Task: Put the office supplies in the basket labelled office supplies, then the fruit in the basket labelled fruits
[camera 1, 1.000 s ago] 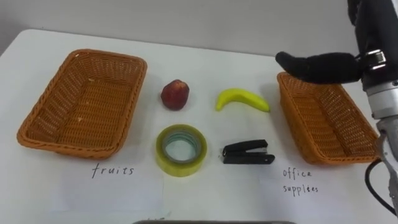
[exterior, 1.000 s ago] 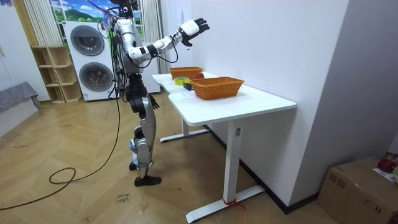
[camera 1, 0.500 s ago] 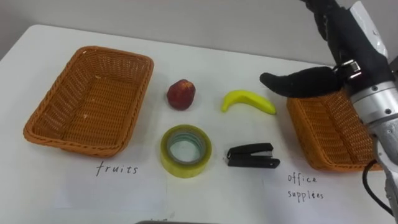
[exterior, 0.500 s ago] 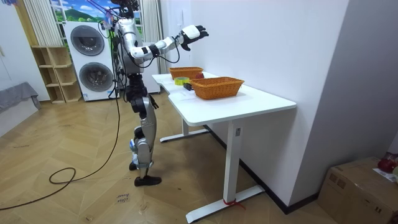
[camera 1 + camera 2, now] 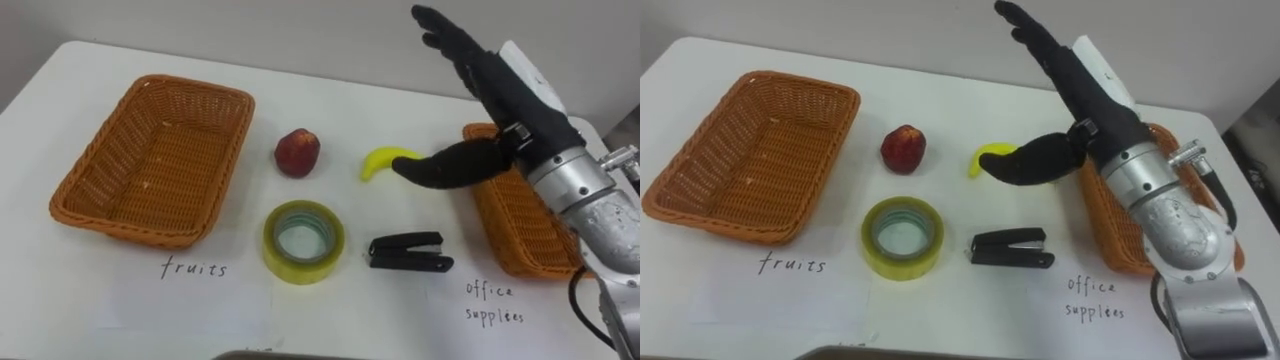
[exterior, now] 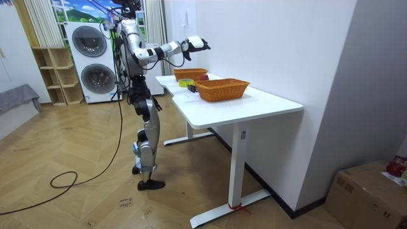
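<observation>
Closest to the robot, on the white table [image 5: 330, 95], lies a sheet of paper [image 5: 200, 300] with words on it. Just past the paper sit a roll of tape [image 5: 304, 241] and a black stapler [image 5: 410, 252], side by side. These are the office things, and nobody has put them away.

A bit farther back are a red apple [image 5: 298, 152] and a yellow banana [image 5: 382, 160]. They lie on the bare table too, between the two baskets.

The left basket [image 5: 125, 225] has nothing in it. The right basket [image 5: 525, 220] has nothing in it either, as far as I can see past the arm.

The robot's right hand [image 5: 508, 108] hangs over the banana and the far left corner of the right basket. Its fingers are straight and spread out, pointing away from the robot. Its thumb sticks out sideways, right over one end of the banana. The hand holds nothing. I cannot tell if the thumb touches the banana, but in the room view the hand looks well above the table.

So I think the job has hardly begun. All four things need to go into baskets: the two fruits in one, and the tape and stapler in the other. The banana looks like the first pick.
</observation>
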Robot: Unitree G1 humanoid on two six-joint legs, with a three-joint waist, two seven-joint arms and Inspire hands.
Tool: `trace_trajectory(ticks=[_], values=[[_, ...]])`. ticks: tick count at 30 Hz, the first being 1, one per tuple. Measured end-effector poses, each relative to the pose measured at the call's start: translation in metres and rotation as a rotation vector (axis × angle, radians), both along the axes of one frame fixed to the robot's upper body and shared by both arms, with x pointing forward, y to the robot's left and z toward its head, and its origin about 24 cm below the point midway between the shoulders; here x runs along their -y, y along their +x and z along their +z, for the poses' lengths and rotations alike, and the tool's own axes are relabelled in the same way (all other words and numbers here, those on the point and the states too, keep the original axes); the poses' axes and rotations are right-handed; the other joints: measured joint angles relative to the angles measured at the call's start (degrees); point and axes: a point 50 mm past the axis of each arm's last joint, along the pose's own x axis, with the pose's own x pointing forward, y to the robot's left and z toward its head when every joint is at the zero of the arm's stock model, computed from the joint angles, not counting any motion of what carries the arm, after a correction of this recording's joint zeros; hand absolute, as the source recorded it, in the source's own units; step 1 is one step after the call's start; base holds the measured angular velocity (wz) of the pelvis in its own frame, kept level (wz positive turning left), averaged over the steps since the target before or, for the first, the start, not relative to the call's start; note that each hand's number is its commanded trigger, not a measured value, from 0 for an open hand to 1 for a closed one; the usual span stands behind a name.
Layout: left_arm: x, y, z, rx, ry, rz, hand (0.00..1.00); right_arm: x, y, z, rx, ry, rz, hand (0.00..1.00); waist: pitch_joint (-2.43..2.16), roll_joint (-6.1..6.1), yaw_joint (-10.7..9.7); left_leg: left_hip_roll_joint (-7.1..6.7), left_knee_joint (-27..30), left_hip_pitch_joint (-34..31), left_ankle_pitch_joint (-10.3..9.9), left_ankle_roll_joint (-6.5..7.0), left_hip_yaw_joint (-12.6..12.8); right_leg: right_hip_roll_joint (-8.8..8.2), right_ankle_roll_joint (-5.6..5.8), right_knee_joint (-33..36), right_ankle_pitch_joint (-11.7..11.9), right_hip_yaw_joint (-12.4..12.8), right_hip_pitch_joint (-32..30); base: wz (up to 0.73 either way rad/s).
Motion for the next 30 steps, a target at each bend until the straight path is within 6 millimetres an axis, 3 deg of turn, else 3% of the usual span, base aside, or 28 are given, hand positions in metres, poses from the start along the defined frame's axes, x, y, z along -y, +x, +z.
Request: trace_trajectory(ticks=[14,24,30], values=[[0.0,0.005,0.001,0.004,-0.021,-0.013,0.0,0.001,0.001,-0.011,-0.104,-0.061,0.056,0.0,-0.25,-0.36,0.31,-0.04,0.14,-0.14,0.01,-0.01,-0.25,-0.13,0.01,-0.04,0.0,-0.62,0.0,0.0],[0.002,0.005,-0.001,-0.048,-0.026,-0.038,0.0,0.017,0.006,-0.053,-0.375,-0.218,0.005,0.0,-0.22,-0.39,0.34,-0.35,0.28,-0.84,0.14,0.21,-0.66,-0.58,0.1,0.02,0.04,-1.62,-0.25,0.04],[0.002,0.006,-0.001,-0.049,-0.023,-0.035,0.0,0.02,0.006,-0.058,-0.407,-0.286,-0.008,0.0,-0.19,-0.7,0.3,-0.33,0.23,-0.84,0.14,0.21,-0.68,-0.56,0.11,-0.03,0.05,-1.6,-0.25,0.0]])
